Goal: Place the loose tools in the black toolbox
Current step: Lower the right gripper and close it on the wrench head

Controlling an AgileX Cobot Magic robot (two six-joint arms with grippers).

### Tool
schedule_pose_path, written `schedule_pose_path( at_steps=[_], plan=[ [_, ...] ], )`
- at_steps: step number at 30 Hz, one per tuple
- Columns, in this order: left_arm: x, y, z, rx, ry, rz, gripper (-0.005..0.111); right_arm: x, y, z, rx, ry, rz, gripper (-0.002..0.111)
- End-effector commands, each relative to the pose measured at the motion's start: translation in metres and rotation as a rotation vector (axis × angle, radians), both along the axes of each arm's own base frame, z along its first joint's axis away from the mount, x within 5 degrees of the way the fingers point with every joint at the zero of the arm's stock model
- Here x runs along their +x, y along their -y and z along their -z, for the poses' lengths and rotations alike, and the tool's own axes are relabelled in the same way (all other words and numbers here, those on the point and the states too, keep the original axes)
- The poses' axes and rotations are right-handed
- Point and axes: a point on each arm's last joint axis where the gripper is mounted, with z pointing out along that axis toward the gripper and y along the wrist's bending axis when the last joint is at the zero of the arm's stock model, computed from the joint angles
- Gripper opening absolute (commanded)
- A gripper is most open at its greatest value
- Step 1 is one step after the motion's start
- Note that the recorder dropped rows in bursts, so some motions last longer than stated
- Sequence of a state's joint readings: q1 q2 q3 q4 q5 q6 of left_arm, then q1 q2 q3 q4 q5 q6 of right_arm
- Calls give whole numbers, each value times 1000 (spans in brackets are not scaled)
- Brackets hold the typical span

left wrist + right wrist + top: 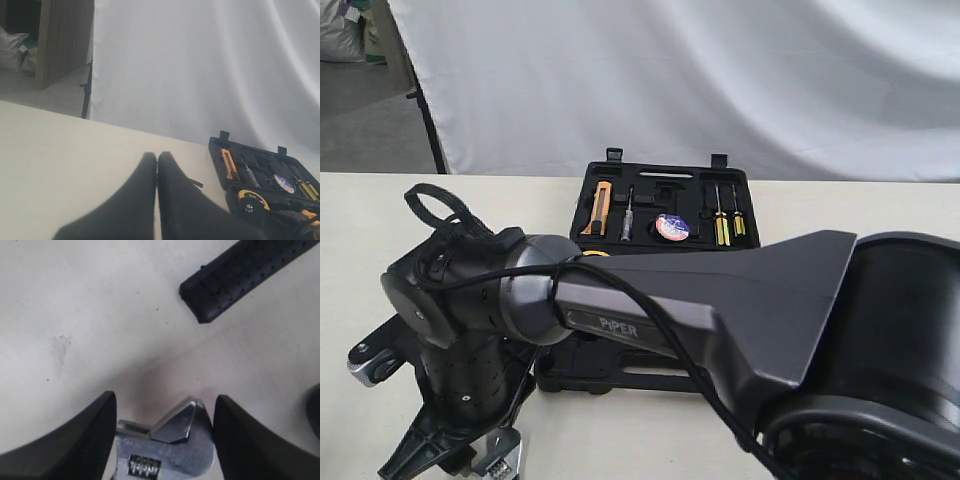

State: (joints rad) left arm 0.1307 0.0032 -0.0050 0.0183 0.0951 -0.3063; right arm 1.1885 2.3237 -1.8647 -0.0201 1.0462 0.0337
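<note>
My right gripper is shut on the head of the silver adjustable wrench, one finger against each side, low over the table. In the exterior view this gripper reaches across to the near left, and the wrench head shows beside it. The black dotted grip of the hammer lies on the table past the wrench. The black toolbox lies open behind the arm, with the white tape roll in it. My left gripper is shut and empty above bare table, left of the toolbox.
The toolbox also holds an orange utility knife, screwdrivers and a yellow tape measure. A silver-tipped piece of the right gripper shows left of the arm. The right arm hides the toolbox's near half. A white backdrop hangs behind the table.
</note>
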Motion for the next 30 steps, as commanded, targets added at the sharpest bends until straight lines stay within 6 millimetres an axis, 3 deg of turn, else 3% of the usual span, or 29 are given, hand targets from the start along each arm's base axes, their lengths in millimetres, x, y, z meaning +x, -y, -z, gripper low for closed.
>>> schedule_pose_path(
  at_steps=[1,4,13,22,30],
  plan=[
    [-1,-1,-2,2,13,-26,1,2,-2,7,-2,10,-6,41],
    [-1,-1,-2,2,13,-26,1,1,-2,17,-33,8,-85,41],
    [-1,-1,-2,2,13,-26,1,-5,13,19,-211,-53,-491,41],
    [-1,-1,-2,2,13,-26,1,-5,12,19,-200,-44,-508,43],
    [-1,-1,-2,2,13,-26,1,-4,10,19,-179,-28,-518,75]
  ],
)
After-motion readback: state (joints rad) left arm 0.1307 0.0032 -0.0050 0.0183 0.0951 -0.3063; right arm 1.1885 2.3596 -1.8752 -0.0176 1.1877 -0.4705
